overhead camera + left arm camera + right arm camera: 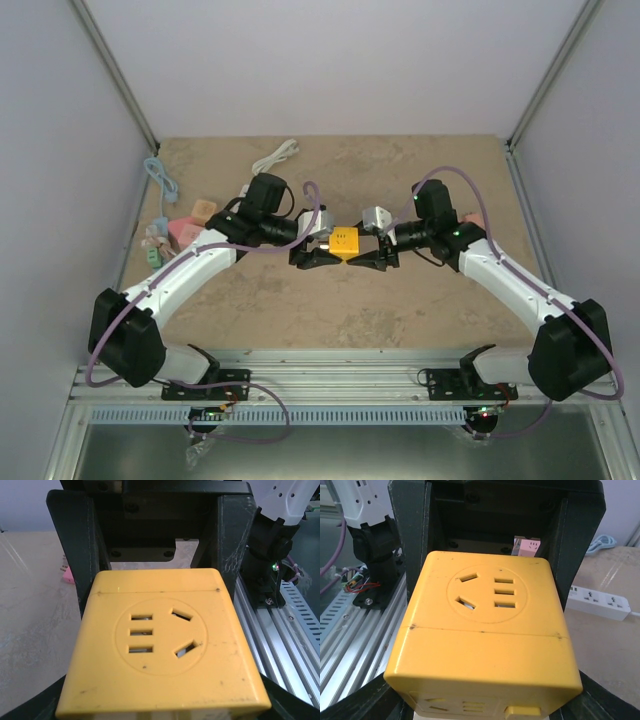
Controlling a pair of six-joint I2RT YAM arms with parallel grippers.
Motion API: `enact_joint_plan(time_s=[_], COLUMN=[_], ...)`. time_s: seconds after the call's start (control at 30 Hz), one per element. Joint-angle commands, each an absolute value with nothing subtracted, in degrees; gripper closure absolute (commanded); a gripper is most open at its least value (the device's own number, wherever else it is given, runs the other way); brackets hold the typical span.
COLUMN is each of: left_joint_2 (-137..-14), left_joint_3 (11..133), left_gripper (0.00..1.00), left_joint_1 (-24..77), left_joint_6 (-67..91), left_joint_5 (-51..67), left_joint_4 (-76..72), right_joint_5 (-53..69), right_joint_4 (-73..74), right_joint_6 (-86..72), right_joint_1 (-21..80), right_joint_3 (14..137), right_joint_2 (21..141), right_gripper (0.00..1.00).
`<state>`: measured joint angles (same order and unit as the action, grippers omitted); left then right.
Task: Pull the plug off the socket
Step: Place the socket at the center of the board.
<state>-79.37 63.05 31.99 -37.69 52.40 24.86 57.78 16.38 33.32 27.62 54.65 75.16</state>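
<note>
A yellow cube socket (pixel 346 240) hangs at the table's middle, held between both grippers. My left gripper (pixel 330 250) is shut on it from the left, its dark fingers (pixel 70 545) pressed against the cube's sides (pixel 160 645). From the right, my right gripper (pixel 364 250) is shut on the same cube (pixel 485 630), with its fingers (pixel 582 540) against the sides. Outlet slots show on the upward faces. Only a pale sliver (pixel 420 716) shows under the cube. The plug itself shows at the cube's left side.
A white power strip (pixel 275 157) lies at the back of the table, also seen behind the right gripper (pixel 597 600). Pink and pale adapters (pixel 190 225) and a blue cable (pixel 160 180) sit at the left edge. An aluminium rail (pixel 340 380) runs along the near edge.
</note>
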Motion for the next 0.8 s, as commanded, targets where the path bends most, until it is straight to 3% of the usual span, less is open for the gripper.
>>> enact_joint_plan(time_s=[0.0, 0.3, 0.43, 0.53, 0.57, 0.6, 0.77], left_joint_2=[-79.04, -79.09, -79.19, -79.02, -78.95, -78.87, -78.37], left_joint_3=[63.69, 63.5, 63.53, 63.29, 63.17, 63.08, 62.89], left_gripper=[0.95, 0.6, 0.54, 0.15, 0.05, 0.01, 0.0], left_joint_1=[32.21, 32.26, 32.24, 32.2, 32.23, 32.24, 32.18], left_joint_6=[-37.77, -37.67, -38.49, -38.58, -38.46, -38.54, -38.54], left_joint_5=[54.28, 51.57, 51.0, 50.45, 50.31, 50.2, 49.6], left_joint_4=[24.01, 24.13, 24.98, 24.74, 24.56, 24.44, 24.43], right_joint_5=[61.21, 61.17, 61.04, 61.07, 61.13, 61.23, 61.28], right_joint_4=[18.34, 19.08, 19.51, 19.79, 19.9, 19.98, 20.19], right_joint_6=[35.97, 36.75, 37.41, 37.82, 37.95, 38.15, 38.41], right_joint_1=[28.14, 28.04, 27.87, 27.52, 27.43, 27.39, 27.04], right_joint_3=[55.99, 56.16, 55.87, 55.49, 55.41, 55.25, 54.97], right_joint_2=[75.85, 75.2, 74.52, 73.83, 73.6, 73.46, 72.87], right_gripper=[0.64, 0.95, 0.99, 0.99, 0.99, 0.99, 0.99])
